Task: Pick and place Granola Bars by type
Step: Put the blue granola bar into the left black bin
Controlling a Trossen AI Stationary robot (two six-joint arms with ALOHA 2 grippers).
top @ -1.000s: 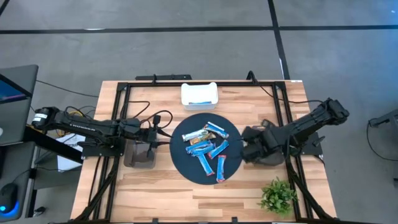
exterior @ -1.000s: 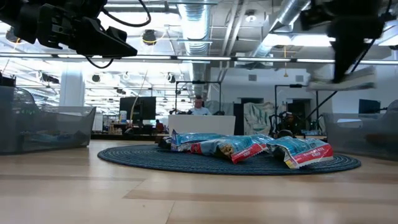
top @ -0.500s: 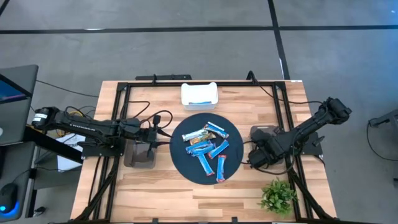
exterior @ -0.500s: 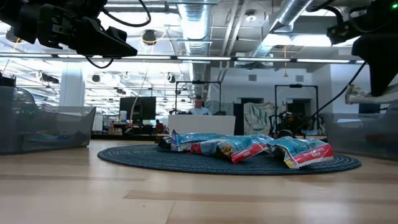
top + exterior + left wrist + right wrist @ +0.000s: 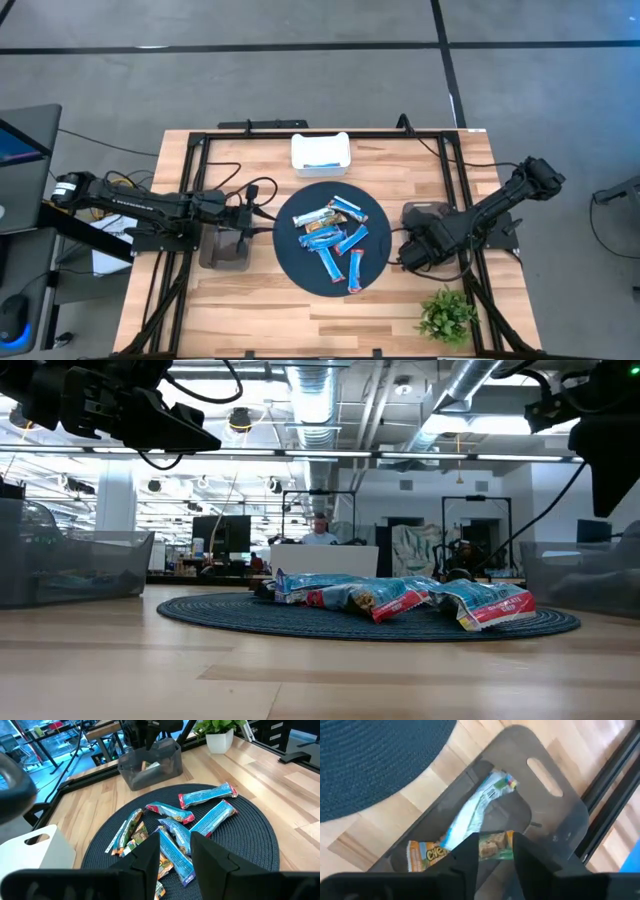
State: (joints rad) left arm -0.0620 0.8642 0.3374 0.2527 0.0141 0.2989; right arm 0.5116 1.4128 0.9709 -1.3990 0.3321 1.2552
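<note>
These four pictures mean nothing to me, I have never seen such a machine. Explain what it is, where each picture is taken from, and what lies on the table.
It is a robot with two dark arms at a wooden table, each ending in a two-finger gripper. One picture looks straight down, one looks level across the table top, and two come from cameras on the wrists. In the middle lies a round dark mat with a heap of wrapped granola bars, mostly blue. The left gripper waits open beside the mat, holding nothing. The right gripper hangs open over a grey bin with a few bars already in it. A white bin and a small potted plant also stand on the table.
</note>
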